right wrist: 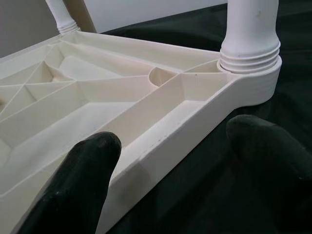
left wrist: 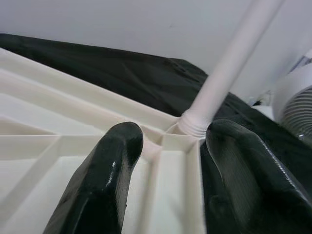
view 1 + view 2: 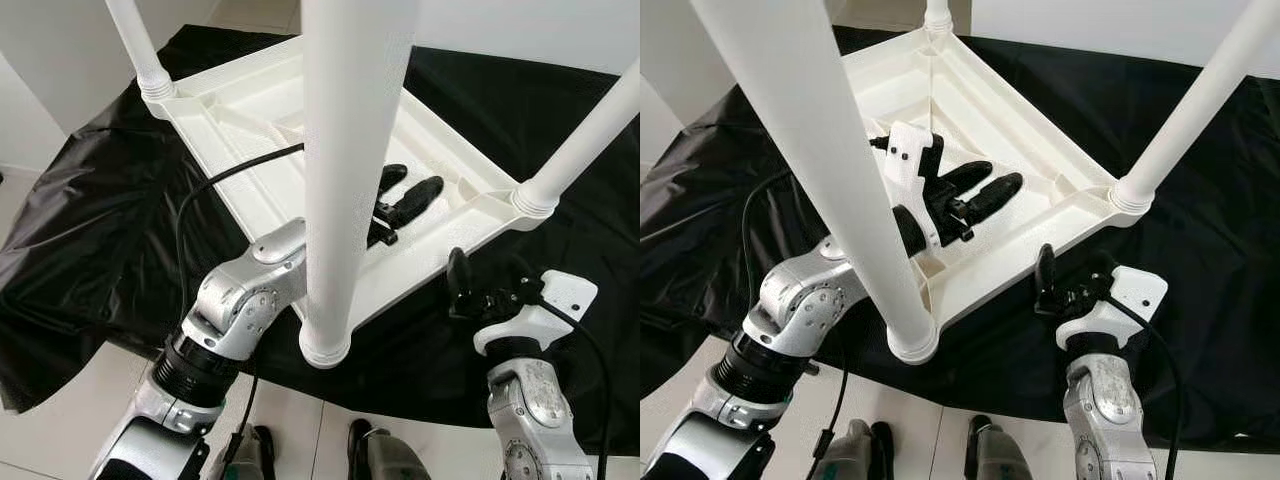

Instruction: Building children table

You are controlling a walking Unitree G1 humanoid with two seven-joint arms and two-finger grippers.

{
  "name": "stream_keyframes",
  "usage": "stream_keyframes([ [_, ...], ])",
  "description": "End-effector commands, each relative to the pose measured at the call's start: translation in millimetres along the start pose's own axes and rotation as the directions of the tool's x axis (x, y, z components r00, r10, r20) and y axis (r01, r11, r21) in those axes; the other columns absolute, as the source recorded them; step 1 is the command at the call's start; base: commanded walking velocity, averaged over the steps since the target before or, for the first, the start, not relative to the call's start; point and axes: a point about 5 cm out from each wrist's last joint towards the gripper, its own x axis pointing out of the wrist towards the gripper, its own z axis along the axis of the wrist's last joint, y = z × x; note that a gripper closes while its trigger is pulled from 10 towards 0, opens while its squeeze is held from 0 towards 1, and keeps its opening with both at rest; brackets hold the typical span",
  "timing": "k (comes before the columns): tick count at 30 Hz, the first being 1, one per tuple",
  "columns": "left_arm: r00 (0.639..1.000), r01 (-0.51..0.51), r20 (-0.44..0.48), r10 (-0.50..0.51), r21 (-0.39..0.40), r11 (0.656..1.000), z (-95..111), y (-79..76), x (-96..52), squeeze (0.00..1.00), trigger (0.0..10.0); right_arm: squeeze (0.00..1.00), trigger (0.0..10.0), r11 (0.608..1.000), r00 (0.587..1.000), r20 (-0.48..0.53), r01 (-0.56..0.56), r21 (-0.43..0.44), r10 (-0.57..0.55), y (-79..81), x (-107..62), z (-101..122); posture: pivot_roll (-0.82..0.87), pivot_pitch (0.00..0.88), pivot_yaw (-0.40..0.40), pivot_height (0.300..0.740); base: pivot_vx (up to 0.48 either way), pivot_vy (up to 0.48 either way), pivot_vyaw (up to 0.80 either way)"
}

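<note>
- The white table (image 3: 970, 120) lies upside down on a black sheet (image 3: 1200, 200), filling the upper middle of the frame, legs pointing up.
- The near leg (image 3: 830, 170) rises across the left of the right eye view and partly hides the left arm behind it.
- The left gripper (image 3: 975, 195) moves over the ribbed underside, fingers apart, holding nothing.
- The right gripper (image 3: 1065, 280) sits at lower right, just beside the table's near edge, fingers apart, empty.
- Another leg (image 3: 1195, 110) stands at upper right.
- Pale floor (image 3: 680, 370) shows at lower left.
</note>
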Motion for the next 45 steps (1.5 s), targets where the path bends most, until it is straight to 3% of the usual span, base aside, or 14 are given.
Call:
stream_keyframes([
  [1, 0.986, 0.168, -0.018, -0.168, 0.021, 0.986, -4.0, -3.4, -3.8, 0.0, 10.0, 0.0, 10.0, 1.0, 1.0, -0.023, 0.012, 0.007, -0.011, -1.3, -1.1, -4.1, 0.03, 0.229, 0.054, 0.74, 0.0, 0.0, 0.0],
  [2, 0.988, 0.138, -0.085, -0.13, 0.096, 0.986, -10.1, 15.7, -16.3, 0.0, 10.0, 0.0, 10.0, 1.0, 1.0, -0.015, -0.012, 0.018, 0.012, 2.4, 2.6, -2.3, 0.05, 0.229, 0.042, 0.74, 0.0, 0.0, 0.0],
  [5, 0.986, 0.133, -0.115, -0.119, 0.125, 0.983, -12.3, 22.4, -21.5, 0.0, 10.0, 0.0, 10.0, 1.0, 1.0, -0.012, -0.022, 0.02, 0.022, 3.6, 3.5, -1.8, 0.05, 0.229, 0.039, 0.74, 0.0, 0.0, 0.0],
  [9, 0.965, 0.165, -0.236, -0.112, 0.216, 0.962, -22.2, 44.5, -44.6, 0.0, 10.0, 0.0, 10.0, 0.998, 0.998, -0.015, -0.067, 0.021, 0.067, 7.1, 2.4, -1.9, 0.06, 0.225, 0.019, 0.74, 0.0, 0.0, 0.0],
  [13, 0.947, 0.216, -0.29, -0.142, 0.241, 0.946, -25.9, 48.5, -54.1, 0.0, 10.0, 0.0, 10.0, 0.996, 0.996, -0.025, -0.087, 0.016, 0.087, 7.1, 1.4, -3.4, 0.06, 0.223, 0.016, 0.74, 0.0, 0.0, 0.0],
  [15, 0.917, 0.284, -0.356, -0.18, 0.267, 0.921, -31.7, 50.4, -61.9, 0.0, 10.0, 0.0, 10.0, 0.994, 0.994, -0.025, -0.107, -0.007, 0.106, 5.1, 3.6, -3.5, 0.06, 0.217, 0.004, 0.74, 0.0, 0.0, 0.0],
  [24, 0.875, 0.392, -0.422, -0.237, 0.329, 0.859, -39.7, 50.2, -64.4, 0.0, 10.0, 0.0, 10.0, 0.989, 0.988, -0.034, -0.149, -0.026, 0.148, 3.3, 7.1, -5.4, 0.06, 0.207, -0.015, 0.74, 0.0, 0.0, 0.0],
  [25, 0.871, 0.403, -0.425, -0.246, 0.332, 0.853, -41.0, 49.2, -62.8, 0.31, 10.0, 0.0, 10.0, 0.987, 0.987, -0.035, -0.156, -0.031, 0.155, 2.7, 7.8, -5.4, 0.06, 0.205, -0.019, 0.74, 0.0, 0.0, 0.0],
  [26, 0.863, 0.422, -0.429, -0.267, 0.323, 0.847, -42.3, 47.4, -61.6, 1.0, 10.0, 0.0, 10.0, 0.986, 0.986, -0.035, -0.162, -0.034, 0.16, 1.8, 8.5, -5.4, 0.06, 0.203, -0.026, 0.74, 0.0, 0.0, 0.0],
  [31, 0.847, 0.455, -0.444, -0.292, 0.323, 0.83, -43.6, 45.8, -60.5, 1.0, 10.0, 0.0, 10.0, 0.985, 0.985, -0.036, -0.168, -0.041, 0.167, 0.2, 9.6, -5.5, 0.05, 0.197, -0.025, 0.74, 0.0, 0.0, 0.0],
  [34, 0.844, 0.463, -0.467, -0.265, 0.384, 0.799, -44.1, 50.3, -59.1, 1.0, 10.0, 0.0, 10.0, 0.984, 0.985, -0.034, -0.169, -0.048, 0.168, -1.2, 10.3, -5.2, 0.05, 0.19, -0.025, 0.74, 0.0, 0.0, 0.0],
  [35, 0.835, 0.484, -0.481, -0.268, 0.41, 0.773, -44.5, 53.5, -59.6, 0.07, 10.0, 0.0, 10.0, 0.984, 0.985, -0.033, -0.171, -0.051, 0.169, -1.9, 10.8, -5.0, 0.04, 0.184, -0.024, 0.74, 0.0, 0.0, 0.0],
  [36, 0.827, 0.498, -0.496, -0.266, 0.424, 0.756, -44.1, 57.7, -60.3, 0.0, 10.0, 0.0, 10.0, 0.984, 0.985, -0.032, -0.172, -0.054, 0.171, -2.8, 10.7, -4.8, 0.04, 0.182, -0.023, 0.74, 0.0, 0.0, 0.0],
  [45, 0.796, 0.544, -0.551, -0.251, 0.468, 0.696, -38.6, 74.6, -66.4, 0.0, 10.0, 0.0, 10.0, 0.982, 0.985, -0.031, -0.171, -0.079, 0.169, -11.6, 11.0, -4.4, 0.04, 0.173, -0.015, 0.74, 0.0, 0.0, 0.0],
])
